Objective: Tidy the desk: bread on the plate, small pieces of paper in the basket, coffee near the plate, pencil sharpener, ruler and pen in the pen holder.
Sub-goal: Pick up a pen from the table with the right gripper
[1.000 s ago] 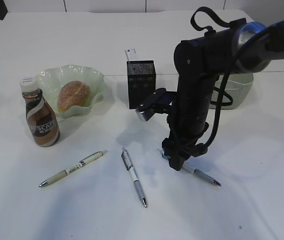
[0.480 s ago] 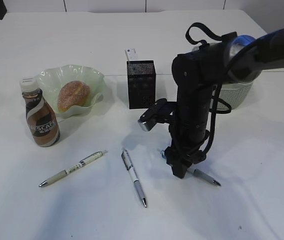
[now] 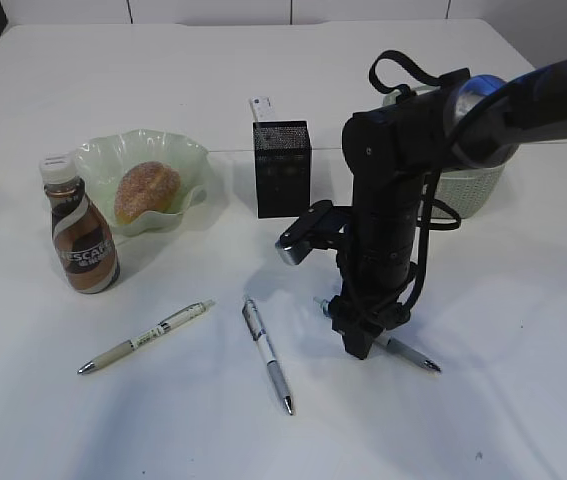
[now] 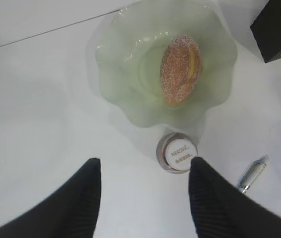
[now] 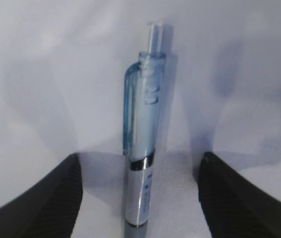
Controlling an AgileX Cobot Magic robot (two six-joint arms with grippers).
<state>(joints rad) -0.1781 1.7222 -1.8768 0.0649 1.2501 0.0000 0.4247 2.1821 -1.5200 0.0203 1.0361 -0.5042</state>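
The bread (image 3: pixel 148 190) lies in the ruffled green plate (image 3: pixel 93 160), and the coffee (image 3: pixel 81 240) stands just in front of it. Three pens lie on the desk (image 3: pixel 523 330): one at the left (image 3: pixel 146 337), one in the middle (image 3: pixel 266 353), one at the right (image 3: pixel 408 354). My right gripper (image 3: pixel 360 338) points straight down over the right pen (image 5: pixel 142 148), open, with a finger (image 5: pixel 61 193) on either side and not touching it. My left gripper (image 4: pixel 144 166) hangs open high above the coffee cap (image 4: pixel 177 152) and the bread (image 4: pixel 181 68). The black pen holder (image 3: pixel 282 168) stands behind.
The green basket (image 3: pixel 468 185) sits at the back right, partly hidden by my right arm. A small white item (image 3: pixel 261 106) shows above the pen holder's rear edge. Only a bit of the left arm's gripper shows in the exterior view, at the top left corner.
My right gripper has come down and slightly right onto the right pen, jaws still open. Nothing on the desk has moved.
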